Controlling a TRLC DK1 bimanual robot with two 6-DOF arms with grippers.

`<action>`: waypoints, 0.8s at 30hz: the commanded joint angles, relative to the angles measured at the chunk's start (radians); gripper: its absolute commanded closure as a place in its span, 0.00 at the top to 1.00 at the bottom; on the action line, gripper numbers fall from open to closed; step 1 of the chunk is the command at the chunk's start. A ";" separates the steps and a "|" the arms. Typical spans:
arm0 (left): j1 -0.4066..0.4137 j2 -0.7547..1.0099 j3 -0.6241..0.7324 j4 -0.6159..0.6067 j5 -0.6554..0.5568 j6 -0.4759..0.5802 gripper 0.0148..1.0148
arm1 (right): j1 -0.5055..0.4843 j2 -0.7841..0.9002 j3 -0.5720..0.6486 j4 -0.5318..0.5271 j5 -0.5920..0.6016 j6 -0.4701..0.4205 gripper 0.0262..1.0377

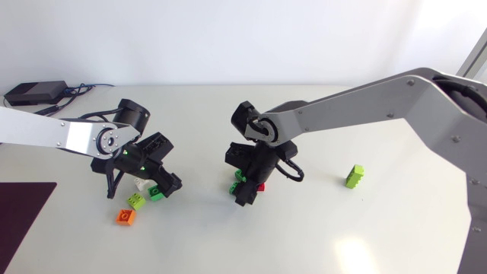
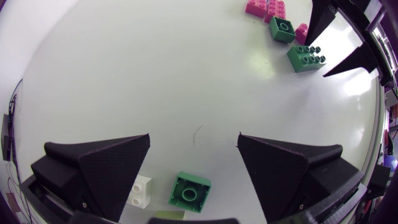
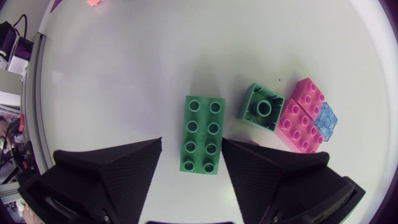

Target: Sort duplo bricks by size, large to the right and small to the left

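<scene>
Right pincer (image 3: 191, 146) released, fingers astride long green eight-stud plastic brick (image 3: 202, 134) near the middle of the white surface (image 1: 228, 91). Left pincer (image 2: 194, 137) released too, over small green square brick (image 2: 190, 191) beside small white brick (image 2: 141, 191).

Brick colours on the white table (image 1: 228, 251)
Green: long brick (image 3: 201, 135), square brick (image 3: 262, 107). Pink bricks (image 3: 297, 127), clear-blue tile (image 3: 326, 120), white brick (image 2: 141, 191), orange brick (image 1: 125, 217), lime brick (image 1: 354, 176).
</scene>
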 commanded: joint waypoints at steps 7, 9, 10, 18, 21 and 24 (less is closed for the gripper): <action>-0.007 0.009 -0.015 0.004 -0.002 -0.022 0.97 | -0.035 0.009 -0.074 -0.007 -0.002 0.034 0.19; -0.010 0.003 -0.016 0.004 -0.002 -0.022 0.97 | -0.041 0.003 -0.080 -0.003 0.008 0.043 0.09; -0.010 -0.002 -0.016 0.004 -0.002 -0.022 0.97 | -0.043 0.001 -0.082 -0.003 0.016 0.051 0.04; -0.011 -0.025 -0.024 0.001 -0.002 -0.022 0.97 | -0.031 -0.094 -0.106 -0.027 0.021 0.060 0.02; -0.010 -0.033 -0.024 0.001 -0.001 -0.022 0.97 | -0.031 -0.190 -0.102 -0.073 0.022 0.062 0.02; -0.024 -0.040 -0.025 -0.001 -0.001 -0.025 0.97 | -0.054 -0.281 -0.093 -0.127 0.024 0.060 0.02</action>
